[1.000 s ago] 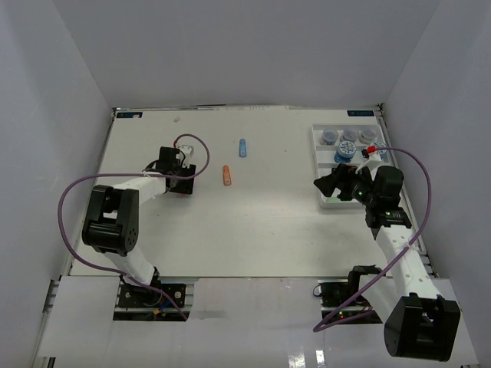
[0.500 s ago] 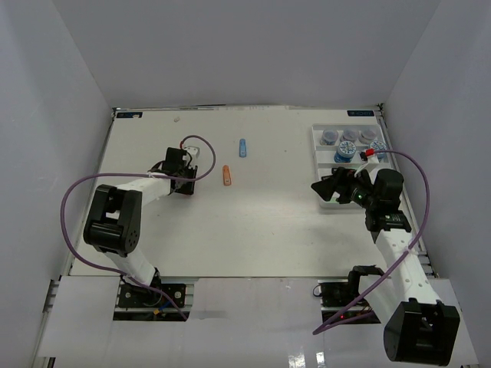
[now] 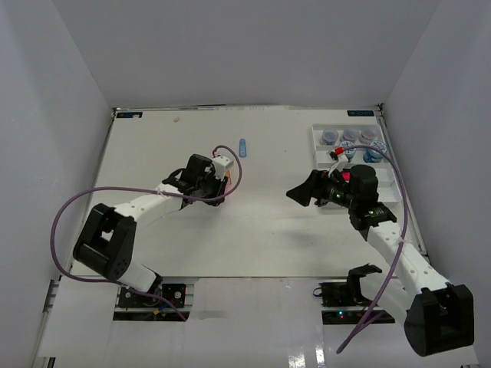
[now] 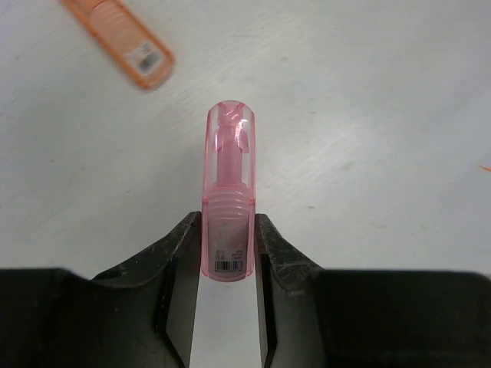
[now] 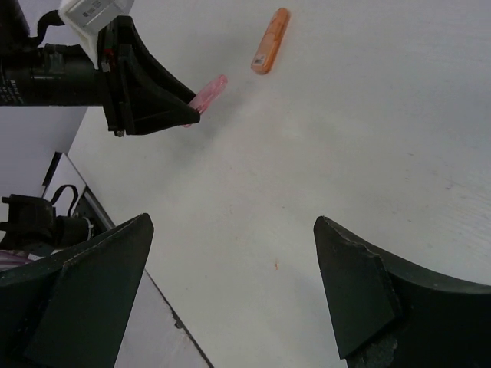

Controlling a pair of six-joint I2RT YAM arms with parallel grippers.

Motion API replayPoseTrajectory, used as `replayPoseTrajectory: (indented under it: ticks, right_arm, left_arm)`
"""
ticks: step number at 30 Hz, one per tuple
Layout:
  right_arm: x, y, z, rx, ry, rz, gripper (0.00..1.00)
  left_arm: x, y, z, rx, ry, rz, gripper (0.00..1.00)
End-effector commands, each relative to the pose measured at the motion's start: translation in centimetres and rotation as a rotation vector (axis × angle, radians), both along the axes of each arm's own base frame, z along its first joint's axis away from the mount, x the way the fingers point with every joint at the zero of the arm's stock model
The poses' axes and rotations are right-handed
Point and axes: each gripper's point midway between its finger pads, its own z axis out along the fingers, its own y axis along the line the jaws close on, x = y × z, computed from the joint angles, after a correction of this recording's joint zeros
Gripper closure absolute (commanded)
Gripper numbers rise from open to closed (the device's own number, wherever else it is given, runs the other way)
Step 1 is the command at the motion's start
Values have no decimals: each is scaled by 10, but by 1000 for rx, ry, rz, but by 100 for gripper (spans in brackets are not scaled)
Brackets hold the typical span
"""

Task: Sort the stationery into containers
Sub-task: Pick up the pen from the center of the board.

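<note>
My left end effector is clamped on the pink highlighter, which juts forward over the table. The orange highlighter lies ahead to the left, apart from it. My right end effector is spread wide and holds nothing, hanging just outside the left edge of the white tray. The blue highlighter lies alone, nearer the far edge.

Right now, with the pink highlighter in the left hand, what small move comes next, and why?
Probably ease the left hand rightward toward the right hand, likely for a handover. The left hand is shut on the pink highlighter, the right hand stands open and faces it, and the white tray lies on the right arm's side of the table.
</note>
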Motion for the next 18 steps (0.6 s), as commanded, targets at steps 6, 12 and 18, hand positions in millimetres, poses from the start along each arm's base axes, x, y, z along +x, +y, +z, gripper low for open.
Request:
replayPoseTrajectory:
  ticks: [6, 12, 18]
  right_arm:
    - [11, 65, 47, 78, -39, 114, 9]
    - [21, 109, 62, 68, -22, 176, 9]
    - [26, 144, 55, 40, 27, 224, 10]
  left_arm:
    - [-53, -51, 75, -187, -176, -273, 71]
    - [-67, -54, 95, -232, -260, -332, 71]
    - [-72, -56, 107, -246, -317, -358, 71]
